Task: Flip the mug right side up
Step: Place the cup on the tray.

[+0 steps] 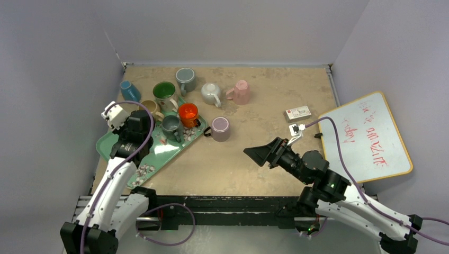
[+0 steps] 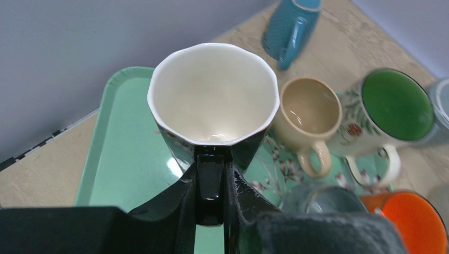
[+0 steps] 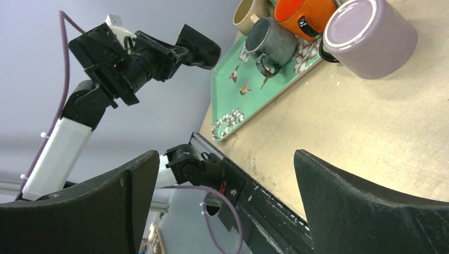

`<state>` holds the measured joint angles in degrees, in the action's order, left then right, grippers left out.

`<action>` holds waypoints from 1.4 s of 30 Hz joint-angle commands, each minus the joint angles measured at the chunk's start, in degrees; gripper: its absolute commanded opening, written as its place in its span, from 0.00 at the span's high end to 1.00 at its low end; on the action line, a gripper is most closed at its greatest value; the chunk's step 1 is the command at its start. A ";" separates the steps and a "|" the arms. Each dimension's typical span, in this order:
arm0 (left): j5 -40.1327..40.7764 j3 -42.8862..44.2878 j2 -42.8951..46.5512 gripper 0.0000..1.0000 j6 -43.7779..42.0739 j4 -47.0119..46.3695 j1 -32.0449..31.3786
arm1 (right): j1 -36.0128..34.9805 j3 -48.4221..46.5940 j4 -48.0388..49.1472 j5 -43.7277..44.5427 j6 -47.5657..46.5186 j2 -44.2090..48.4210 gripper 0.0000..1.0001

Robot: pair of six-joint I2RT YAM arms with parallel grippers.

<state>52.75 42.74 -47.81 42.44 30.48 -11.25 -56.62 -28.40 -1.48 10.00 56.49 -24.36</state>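
Lit softly and evenly from overhead, bright throughout, with only faint, short shadows on the sandy table. Top view crisp across the middle, a little dimmer toward the grey walls. From the left wrist, small white glints on the black glaze of the mug, a pale sheen on the green tray, and a dark, soft-focus foreground at the bottom edge. From the right wrist, near fingers blurred and slightly grainy, background sharper.

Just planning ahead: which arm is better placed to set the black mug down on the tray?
Left. The left gripper is shut on the black mug by its handle, rim up, above the green tray. The right gripper hangs open and empty, away from the tray.
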 commanded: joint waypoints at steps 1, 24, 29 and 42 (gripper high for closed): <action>3.91 -1.64 -2.18 1.00 0.72 -12.39 2.72 | -0.15 -2.72 -2.24 2.12 -1.05 1.64 0.01; -10.06 -7.95 -20.74 1.00 -0.47 -38.54 15.40 | -0.15 -1.45 -6.09 4.48 -2.19 6.66 0.01; -15.47 -6.68 -22.91 1.00 -2.52 -38.39 15.38 | -0.13 -0.77 -5.04 6.77 -3.71 7.04 0.01; -16.21 2.04 -29.32 0.92 -4.02 -23.35 15.29 | -0.14 -1.89 -4.20 7.29 -5.77 4.83 0.01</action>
<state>37.28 41.30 -75.07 39.35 3.66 4.08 -56.62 -28.93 -7.42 16.01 51.51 -19.94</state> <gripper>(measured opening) 0.172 0.987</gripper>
